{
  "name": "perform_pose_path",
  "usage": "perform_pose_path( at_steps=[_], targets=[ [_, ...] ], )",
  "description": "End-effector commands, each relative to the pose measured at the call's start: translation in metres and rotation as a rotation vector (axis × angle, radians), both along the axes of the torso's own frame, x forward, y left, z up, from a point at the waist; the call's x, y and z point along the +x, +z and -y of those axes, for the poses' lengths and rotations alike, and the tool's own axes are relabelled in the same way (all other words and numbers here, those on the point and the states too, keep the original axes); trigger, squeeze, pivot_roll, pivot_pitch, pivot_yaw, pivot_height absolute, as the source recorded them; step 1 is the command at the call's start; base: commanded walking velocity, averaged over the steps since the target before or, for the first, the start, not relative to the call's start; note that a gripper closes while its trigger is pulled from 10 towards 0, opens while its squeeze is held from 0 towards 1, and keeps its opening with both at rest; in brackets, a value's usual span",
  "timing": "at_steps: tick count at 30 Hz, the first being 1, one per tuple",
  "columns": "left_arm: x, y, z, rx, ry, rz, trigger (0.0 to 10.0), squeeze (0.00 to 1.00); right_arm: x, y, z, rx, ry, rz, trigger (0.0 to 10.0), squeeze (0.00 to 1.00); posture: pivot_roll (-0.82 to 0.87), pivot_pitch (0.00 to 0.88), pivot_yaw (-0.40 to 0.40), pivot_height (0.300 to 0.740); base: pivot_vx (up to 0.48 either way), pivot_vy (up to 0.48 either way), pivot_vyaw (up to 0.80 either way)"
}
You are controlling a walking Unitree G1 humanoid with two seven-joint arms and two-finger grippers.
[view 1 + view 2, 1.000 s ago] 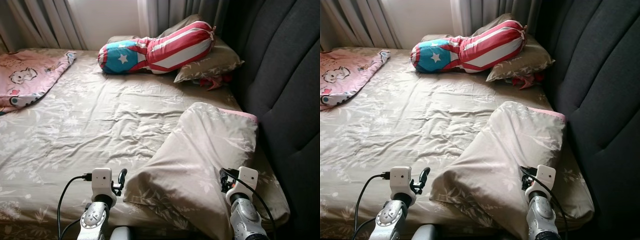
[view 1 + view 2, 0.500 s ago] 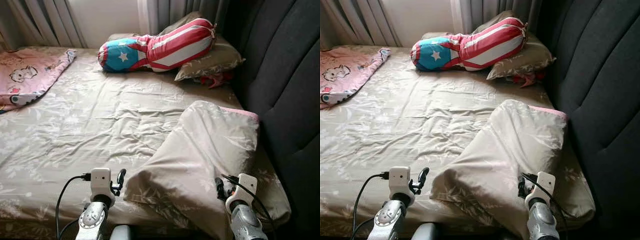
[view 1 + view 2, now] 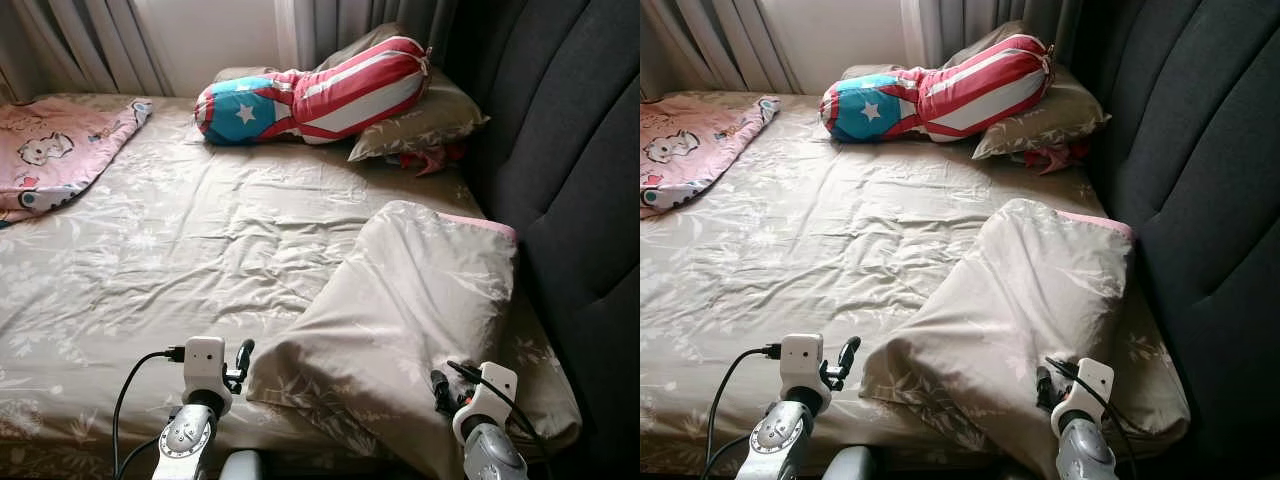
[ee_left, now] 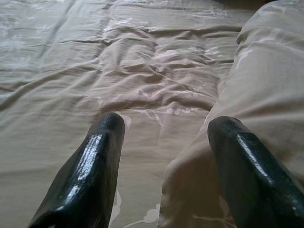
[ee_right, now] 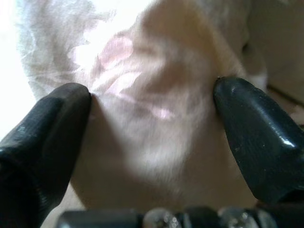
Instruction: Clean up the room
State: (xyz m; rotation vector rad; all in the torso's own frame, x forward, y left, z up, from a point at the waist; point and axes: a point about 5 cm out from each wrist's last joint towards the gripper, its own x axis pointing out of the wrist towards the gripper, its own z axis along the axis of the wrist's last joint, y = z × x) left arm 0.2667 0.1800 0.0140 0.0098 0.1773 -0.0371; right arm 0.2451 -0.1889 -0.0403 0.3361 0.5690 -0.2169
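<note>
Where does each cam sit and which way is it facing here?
Left eye: head, looking down at the bed sheet; both silver arms at the bottom edge.
Right eye: same head, same scene, shares the beige pillow and striped bolster.
Left wrist: along the open left gripper at the sheet and pillow edge.
Right wrist: along the open right gripper, close against the pillow.
</note>
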Motion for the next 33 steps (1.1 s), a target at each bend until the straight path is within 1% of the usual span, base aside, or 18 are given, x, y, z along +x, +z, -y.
perform_pose_path(
  at_steps=[1,3,7,10,12,13,14,19,20,23,24,25,26,28,31,33],
  targets=[
    [0.0,0.002,0.001,0.02,-0.017,0.006,10.0,0.0,-0.002,-0.001,0.0,0.023,-0.001,-0.007,10.0,1.0,0.0,0.049,-0.042,0.645,0.0,0.0,0.0],
    [0.0,0.002,0.001,0.021,-0.018,0.005,10.0,0.0,-0.004,-0.003,0.0,0.024,0.016,-0.026,10.0,1.0,0.0,0.05,-0.043,0.645,0.0,0.0,0.0],
    [0.0,0.002,0.001,0.02,-0.019,0.005,10.0,0.0,-0.005,-0.003,0.001,0.031,0.026,-0.026,10.0,1.0,-0.01,0.052,-0.043,0.645,0.0,0.0,0.0],
    [0.0,0.001,0.002,0.02,-0.02,0.002,10.0,0.0,-0.008,-0.005,0.001,0.032,0.051,-0.052,10.0,1.0,-0.01,0.052,-0.043,0.645,0.0,0.0,0.0],
    [0.0,0.001,0.003,0.019,-0.021,0.003,10.0,0.0,-0.011,-0.009,0.001,0.021,0.064,-0.093,10.0,1.0,-0.01,0.054,-0.044,0.645,0.0,0.0,0.0],
    [0.0,0.001,0.003,0.019,-0.021,0.003,10.0,0.0,-0.011,-0.009,0.001,0.021,0.064,-0.093,10.0,1.0,-0.01,0.054,-0.044,0.645,0.0,0.0,0.0],
    [0.0,0.001,0.003,0.019,-0.022,0.004,10.0,0.0,-0.012,-0.01,0.002,0.012,0.066,-0.123,10.0,1.0,-0.01,0.054,-0.044,0.645,0.0,0.0,0.0],
    [-0.001,0.001,0.003,0.021,-0.021,0.005,10.0,0.0,-0.014,-0.012,0.002,0.011,0.07,-0.159,10.0,1.0,0.0,0.056,-0.045,0.645,0.0,0.0,0.0],
    [-0.001,0.001,0.002,0.023,-0.021,0.004,10.0,0.0,-0.015,-0.014,0.002,0.017,0.089,-0.187,10.0,1.0,-0.01,0.056,-0.045,0.645,0.0,0.0,0.0],
    [-0.001,0.001,0.002,0.023,-0.022,0.004,10.0,0.0,-0.017,-0.016,0.001,0.047,0.118,-0.215,10.0,1.0,0.0,0.059,-0.045,0.645,0.0,0.0,0.0],
    [-0.002,0.001,0.002,0.023,-0.022,0.004,10.0,0.0,-0.018,-0.017,0.0,0.063,0.136,-0.23,10.0,0.71,0.0,0.059,-0.045,0.645,0.0,0.0,0.0],
    [-0.002,0.001,0.002,0.023,-0.022,0.004,10.0,0.0,-0.018,-0.017,0.0,0.063,0.136,-0.23,10.0,0.71,0.0,0.059,-0.045,0.645,0.0,0.0,0.0],
    [-0.002,0.001,0.002,0.023,-0.023,0.003,10.0,0.0,-0.019,-0.018,-0.001,0.071,0.147,-0.246,10.0,0.0,0.0,0.063,-0.043,0.645,0.0,0.0,0.0],
    [-0.003,0.001,0.002,0.028,-0.027,0.004,10.0,0.0,-0.021,-0.02,-0.002,0.077,0.172,-0.273,10.0,0.0,0.0,0.068,-0.04,0.645,0.0,0.0,0.0],
    [-0.003,0.001,0.002,0.033,-0.032,0.005,10.0,0.0,-0.021,-0.021,-0.004,0.088,0.181,-0.289,10.0,0.0,0.01,0.078,-0.037,0.645,0.0,0.0,0.0],
    [-0.006,0.002,-0.001,0.04,-0.037,0.009,10.0,0.0,-0.022,-0.022,-0.007,0.088,0.175,-0.314,10.0,0.0,0.02,0.101,-0.024,0.645,0.0,0.0,0.0]
  ],
)
